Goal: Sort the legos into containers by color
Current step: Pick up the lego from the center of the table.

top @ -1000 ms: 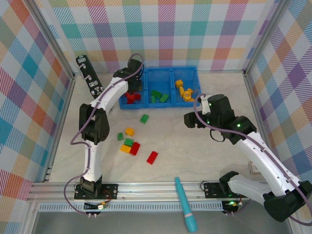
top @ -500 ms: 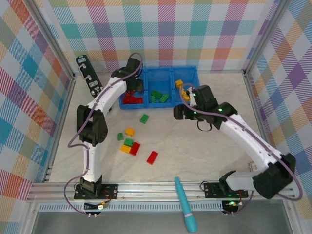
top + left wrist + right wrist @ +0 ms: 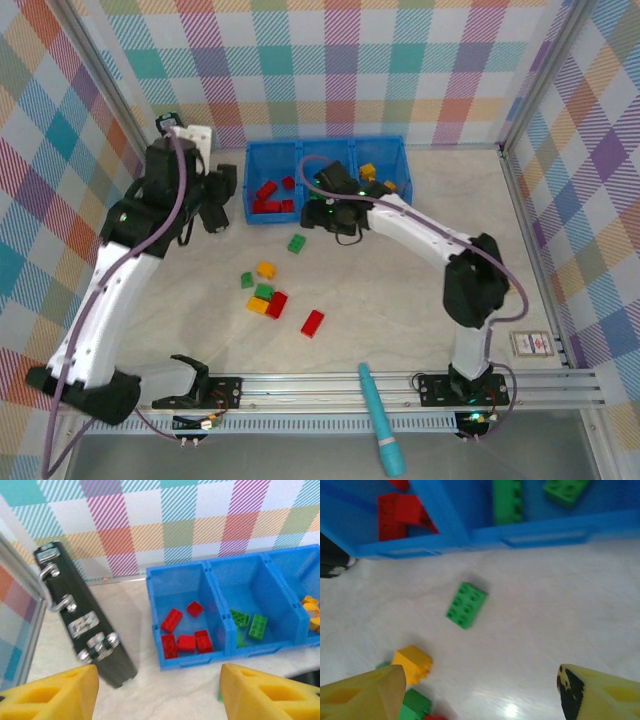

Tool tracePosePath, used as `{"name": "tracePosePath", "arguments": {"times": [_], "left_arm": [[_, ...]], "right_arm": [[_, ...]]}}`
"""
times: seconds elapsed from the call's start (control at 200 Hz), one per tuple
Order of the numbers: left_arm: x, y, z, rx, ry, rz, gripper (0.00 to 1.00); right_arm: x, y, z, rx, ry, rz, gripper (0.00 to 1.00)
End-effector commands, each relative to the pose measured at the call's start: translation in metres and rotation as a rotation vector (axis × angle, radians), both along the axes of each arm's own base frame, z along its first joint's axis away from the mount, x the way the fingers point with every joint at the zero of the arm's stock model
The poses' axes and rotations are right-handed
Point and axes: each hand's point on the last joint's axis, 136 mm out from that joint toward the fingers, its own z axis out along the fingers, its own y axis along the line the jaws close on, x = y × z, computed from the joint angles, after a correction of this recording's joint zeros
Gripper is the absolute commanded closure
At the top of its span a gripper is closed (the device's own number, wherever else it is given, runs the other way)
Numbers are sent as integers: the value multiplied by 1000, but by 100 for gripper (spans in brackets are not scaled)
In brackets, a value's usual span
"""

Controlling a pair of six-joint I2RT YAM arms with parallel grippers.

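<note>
The blue tray (image 3: 325, 147) stands at the back with its three containers side by side. Red legos (image 3: 186, 642) lie in the left one, green ones (image 3: 258, 626) in the middle, yellow ones (image 3: 370, 172) in the right. Loose legos lie on the table: three green ones (image 3: 466, 604), two yellow ones (image 3: 412, 664), and two red ones (image 3: 313, 322) nearer the front. My left gripper (image 3: 213, 205) hangs open and empty left of the tray. My right gripper (image 3: 480, 695) is open and empty just in front of the tray, above a green loose brick (image 3: 296, 242).
A long black bar with metal fittings (image 3: 80, 625) lies left of the tray. A teal pen-like tool (image 3: 381, 420) lies across the front rail. A small tan block (image 3: 530, 343) sits at the right edge. Checked walls close in the table.
My left gripper has drawn back out of the red container to the left and opened. My right arm has swung left from the yellow container to the front of the tray.
</note>
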Motion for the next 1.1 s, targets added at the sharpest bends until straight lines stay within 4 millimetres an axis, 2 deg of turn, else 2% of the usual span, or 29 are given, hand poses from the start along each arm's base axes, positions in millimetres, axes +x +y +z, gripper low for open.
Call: {"name": "tracePosePath", "arguments": {"times": [0.0,0.16,0.295,0.405,0.625,0.88,1.095], "left_arm": [[-23,22,-24,133,63,18,33],[-60,36,-4,94,-30,25,30],[-77,36,6,51,-54,4,30],[-88,37,5,36,-50,-8,30],[-101,41,-4,55,-49,-9,29],[-115,44,2,90,-74,-19,29],[-117,44,1,103,-74,-23,29]], "right_arm": [[0,12,-15,-31,63,-49,21],[3,22,-41,-77,117,-91,23],[5,24,-57,-102,141,-121,23],[10,28,-64,-125,143,-133,23],[20,43,-75,-101,135,-125,24],[27,51,-101,-137,146,-128,24],[28,60,-119,-178,153,-114,26]]}}
